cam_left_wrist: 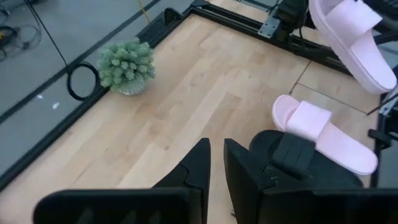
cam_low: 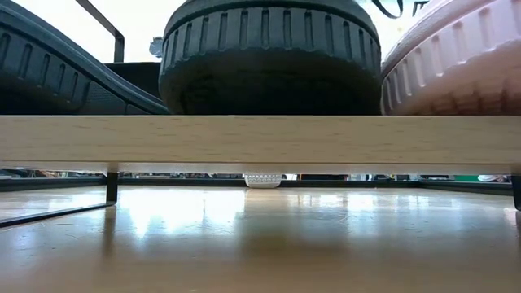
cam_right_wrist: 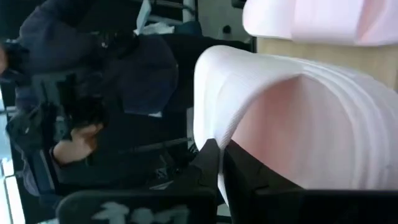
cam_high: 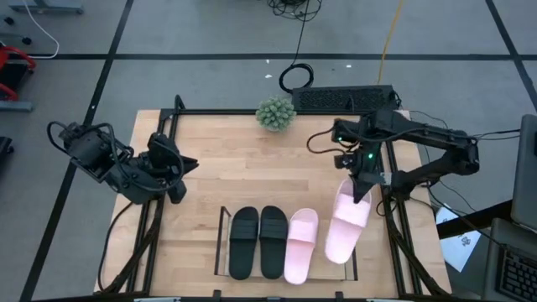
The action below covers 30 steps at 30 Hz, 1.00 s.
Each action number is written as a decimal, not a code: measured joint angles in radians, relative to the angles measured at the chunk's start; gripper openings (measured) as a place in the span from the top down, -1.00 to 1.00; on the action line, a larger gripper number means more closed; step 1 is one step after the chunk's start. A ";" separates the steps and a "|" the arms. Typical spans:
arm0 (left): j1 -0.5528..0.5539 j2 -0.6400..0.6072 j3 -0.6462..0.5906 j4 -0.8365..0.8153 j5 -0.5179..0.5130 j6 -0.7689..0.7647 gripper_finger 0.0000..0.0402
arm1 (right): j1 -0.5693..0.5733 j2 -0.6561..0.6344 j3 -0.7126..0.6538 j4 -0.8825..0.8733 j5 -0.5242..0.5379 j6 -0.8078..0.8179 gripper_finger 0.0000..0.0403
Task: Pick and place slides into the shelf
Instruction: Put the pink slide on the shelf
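A: Pale pink foam slide sandal, last of four: light, soft, bends at the edge. It hangs tilted over the light wooden shelf's right end, beside its pink mate.

B: Your right gripper is clamped on its toe end, arm reaching in from the right. Left gripper waits at the table's left, fingers nearly together.

The high view looks straight down on the whole tabletop. The low view sits at board level, pressed close against the slides' soles. The left wrist view faces across toward the plant, also seen from above. The right wrist view is tight on a pink slide.
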 joint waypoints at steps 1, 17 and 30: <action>0.000 0.000 0.000 0.002 0.006 -0.008 0.77 | 0.010 0.012 0.003 0.000 -0.002 -0.009 1.00; 0.000 -0.001 0.000 0.022 0.013 -0.018 0.77 | 0.129 0.170 0.004 0.027 -0.003 -0.149 1.00; 0.000 -0.001 0.000 0.022 0.013 -0.007 0.77 | 0.146 0.178 0.003 0.166 0.008 -0.104 1.00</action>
